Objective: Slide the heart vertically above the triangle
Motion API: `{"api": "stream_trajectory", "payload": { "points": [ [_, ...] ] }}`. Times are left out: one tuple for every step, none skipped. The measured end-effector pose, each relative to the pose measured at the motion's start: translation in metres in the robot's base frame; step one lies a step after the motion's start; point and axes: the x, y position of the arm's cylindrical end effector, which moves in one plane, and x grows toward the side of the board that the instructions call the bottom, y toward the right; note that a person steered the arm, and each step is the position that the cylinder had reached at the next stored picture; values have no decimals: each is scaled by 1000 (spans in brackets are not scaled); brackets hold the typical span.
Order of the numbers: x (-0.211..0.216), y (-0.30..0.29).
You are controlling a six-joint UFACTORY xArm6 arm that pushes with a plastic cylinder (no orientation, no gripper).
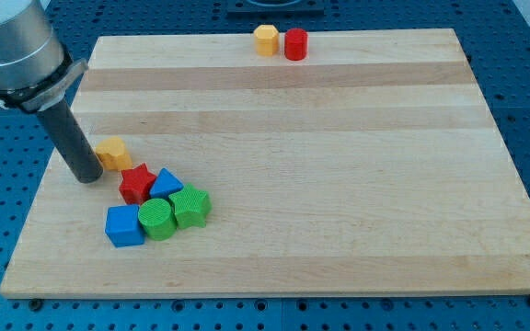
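Cluster: blue cube [123, 225], green cylinder [156, 219] and green star-like block [191, 206] sitting nearest, touching.
Behind them: red star [136, 183] pressing against blue triangle [166, 183].
Heart: orange heart [112, 153] lying just beyond the star, upper left of the triangle.
Tip: my tip [87, 176] resting on the table [339, 184], just left of the heart.
Gripper: none showing, only the rod.
Far edge: yellow hexagon [265, 39] touching red cylinder [295, 44].

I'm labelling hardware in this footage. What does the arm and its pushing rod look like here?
A thick grey cylindrical arm segment enters from the view's top left, ending in a flat metal collar. Below it hangs a straight, dark, smooth rod; my tip is its blunt round end. No cables or markings show.
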Motion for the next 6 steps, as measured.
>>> {"api": "stream_trajectory", "payload": {
  "points": [
    [-5, 0],
    [-11, 8],
    [-16, 27],
    [-26, 50],
    [-49, 79],
    [-68, 85]
  ]
}}
